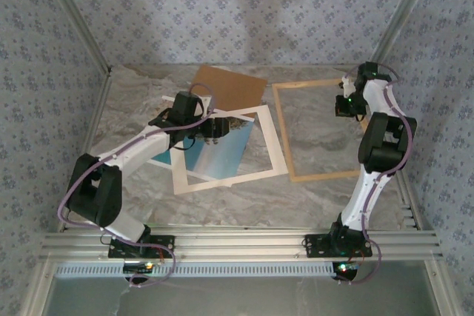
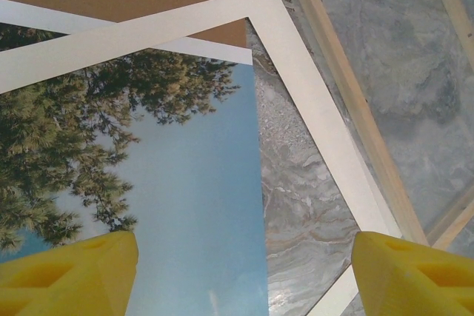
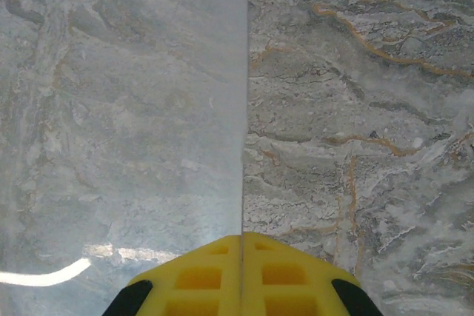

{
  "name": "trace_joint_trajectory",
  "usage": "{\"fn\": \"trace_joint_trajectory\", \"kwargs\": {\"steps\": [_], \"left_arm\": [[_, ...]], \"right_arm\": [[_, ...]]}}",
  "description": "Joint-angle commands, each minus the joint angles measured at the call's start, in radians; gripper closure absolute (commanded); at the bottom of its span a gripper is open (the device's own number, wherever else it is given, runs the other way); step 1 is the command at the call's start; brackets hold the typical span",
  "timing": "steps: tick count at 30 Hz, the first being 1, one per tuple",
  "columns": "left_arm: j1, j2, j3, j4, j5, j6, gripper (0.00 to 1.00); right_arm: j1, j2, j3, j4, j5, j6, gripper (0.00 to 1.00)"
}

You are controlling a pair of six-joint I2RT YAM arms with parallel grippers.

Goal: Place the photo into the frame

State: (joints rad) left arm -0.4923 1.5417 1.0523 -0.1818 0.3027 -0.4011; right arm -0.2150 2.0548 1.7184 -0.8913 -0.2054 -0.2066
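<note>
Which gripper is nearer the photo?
Left. The left gripper hovers over the photo, jaws open; the right gripper sits at the far right corner of the wooden frame.

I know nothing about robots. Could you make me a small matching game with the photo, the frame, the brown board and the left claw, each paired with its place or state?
Things:
1. photo
2. frame
3. brown board
4. left gripper

Descriptions:
A. open, over the photo's edge
B. farthest back, partly covered
C. lying right of the white mat
D. partly under the white mat

Pairs: 1-D, 2-C, 3-B, 4-A
</note>
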Motion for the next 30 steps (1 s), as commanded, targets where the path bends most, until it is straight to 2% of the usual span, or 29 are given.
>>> {"fn": "trace_joint_trajectory", "kwargs": {"steps": [1,7,17,30], "left_arm": [[-0.006,0.008,0.032,0.016,0.013,0.013,0.24],[-0.008,0.018,0.038,0.016,0.015,0.011,0.24],[-0.008,0.026,0.045,0.012,0.015,0.008,0.24],[-0.009,0.023,0.043,0.005,0.015,0.008,0.24]], "right_arm": [[-0.007,0.034,0.049,-0.013,-0.013,0.005,1.00],[-0.007,0.044,0.056,-0.012,-0.021,0.004,1.00],[-0.011,-0.020,0.032,-0.013,-0.130,-0.017,1.00],[-0.011,-0.038,0.034,-0.029,-0.148,-0.030,1.00]]}}
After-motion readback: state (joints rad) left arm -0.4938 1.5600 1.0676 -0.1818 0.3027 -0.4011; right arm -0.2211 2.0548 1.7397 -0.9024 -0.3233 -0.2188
